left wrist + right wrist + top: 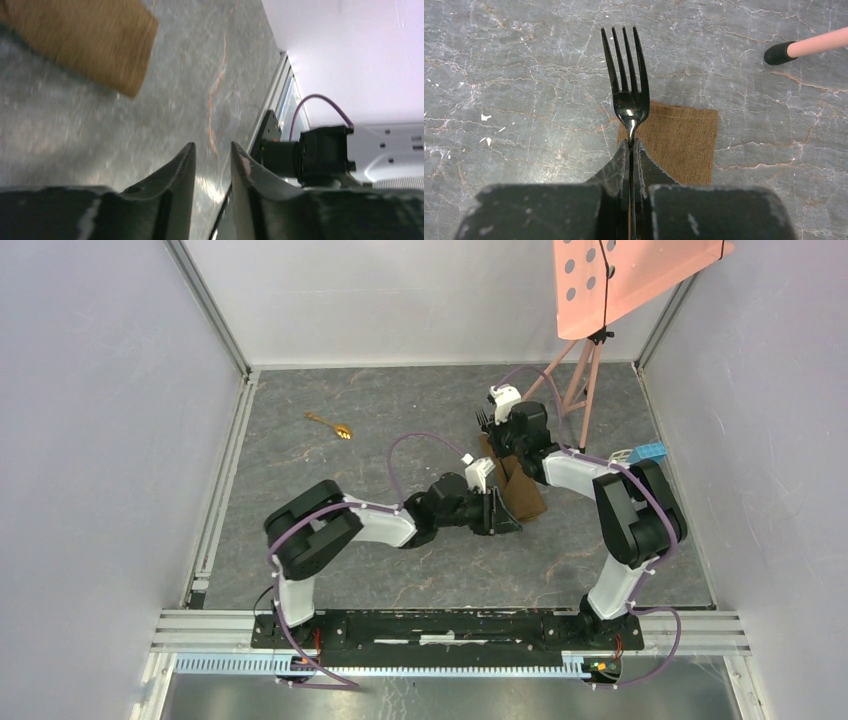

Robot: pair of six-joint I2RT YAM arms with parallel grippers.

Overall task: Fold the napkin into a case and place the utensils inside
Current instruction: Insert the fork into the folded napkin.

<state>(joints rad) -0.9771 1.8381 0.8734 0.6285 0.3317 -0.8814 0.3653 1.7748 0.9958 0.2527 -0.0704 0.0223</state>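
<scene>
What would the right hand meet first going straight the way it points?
Likely bare table. The right hand is shut on the black fork, whose tines lead; nothing else lies ahead in its wrist view. The pink stand foot sits off to the right. Tilt and depth unclear.

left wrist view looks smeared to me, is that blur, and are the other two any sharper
Left wrist: yes, streaky blur over the napkin and table, and the bright wall is washed out. Right wrist: sharp, with a glare spot on the black fork. Top external: evenly lit and clear, though the spoon is tiny and glints.
</scene>
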